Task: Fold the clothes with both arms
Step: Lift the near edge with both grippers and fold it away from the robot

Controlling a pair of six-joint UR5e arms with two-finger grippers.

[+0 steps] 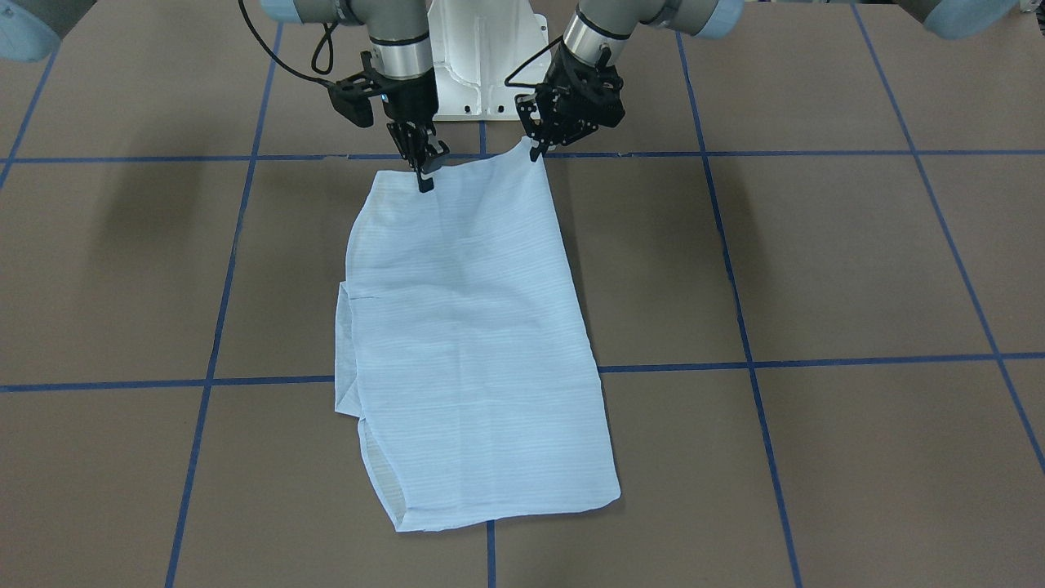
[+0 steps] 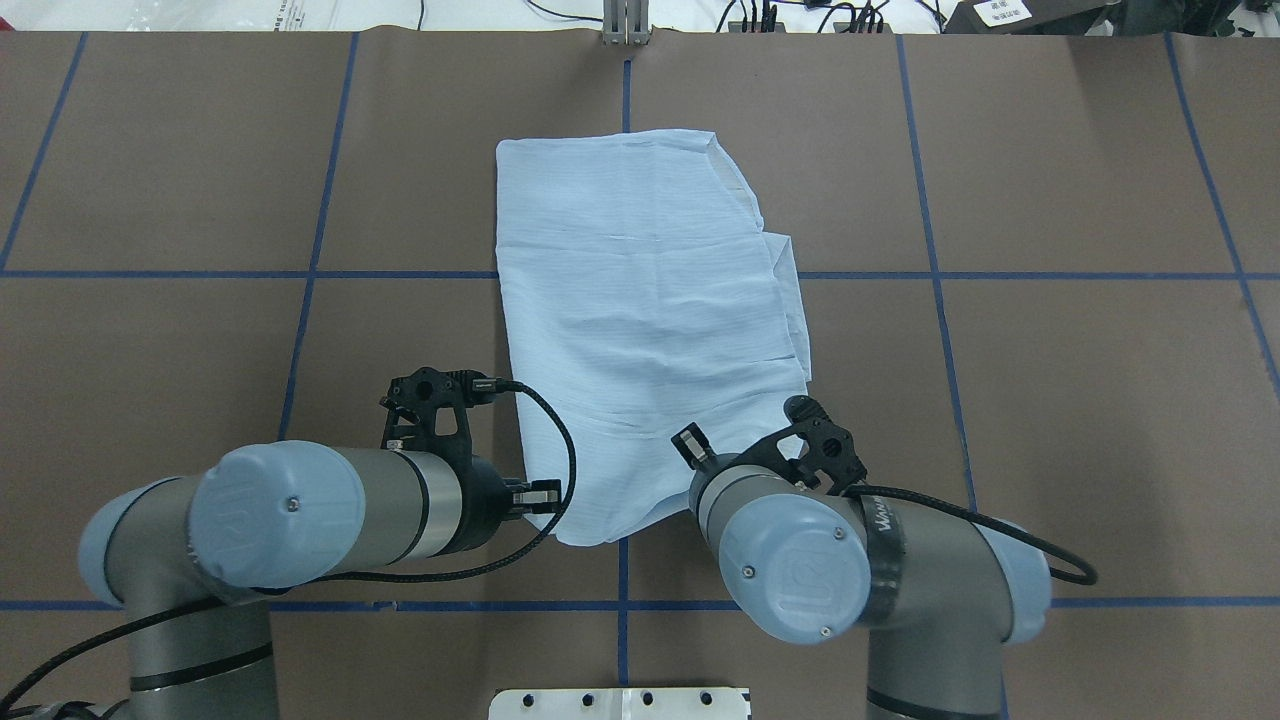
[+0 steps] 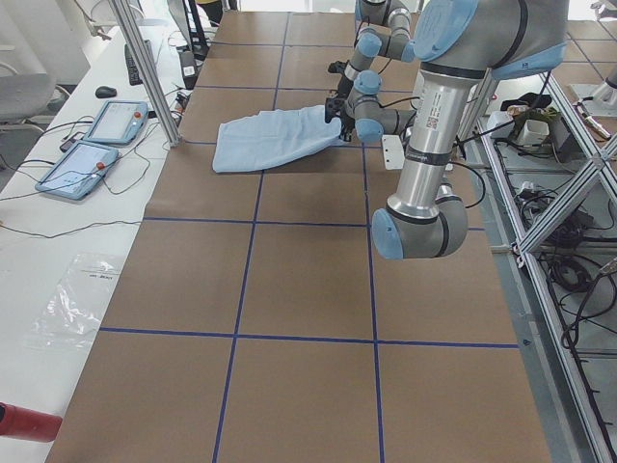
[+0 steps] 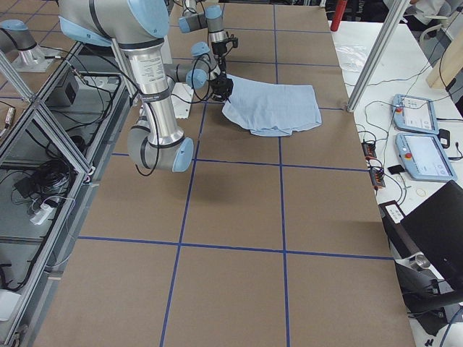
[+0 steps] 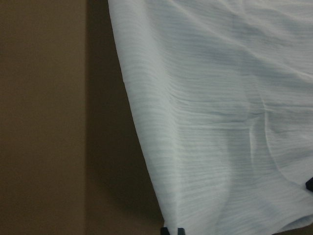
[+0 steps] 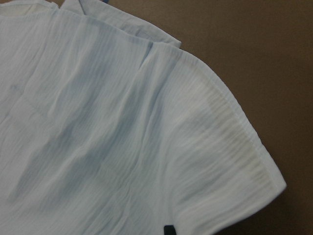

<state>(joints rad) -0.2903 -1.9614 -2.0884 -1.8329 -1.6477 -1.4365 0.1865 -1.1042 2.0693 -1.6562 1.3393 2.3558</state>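
Observation:
The pale blue striped shirt (image 1: pixel 465 327) lies folded into a long strip on the brown table, running away from the robot; it also shows in the overhead view (image 2: pixel 650 320). My left gripper (image 1: pixel 536 149) is shut on the shirt's near corner and lifts it to a small peak. My right gripper (image 1: pixel 424 175) is shut on the other near corner, also off the table. In the overhead view my left gripper (image 2: pixel 540 496) sits at the shirt's near edge, and the right fingertips show over the cloth. Both wrist views show cloth and brown table. Collar, buttons and label are hidden.
The white pedestal base (image 1: pixel 482 57) stands just behind the grippers. Blue tape lines (image 1: pixel 816 359) grid the table. Teach pendants (image 4: pixel 419 137) lie on the white side bench past the table's far edge. A metal frame post (image 3: pixel 145 68) stands beside the table.

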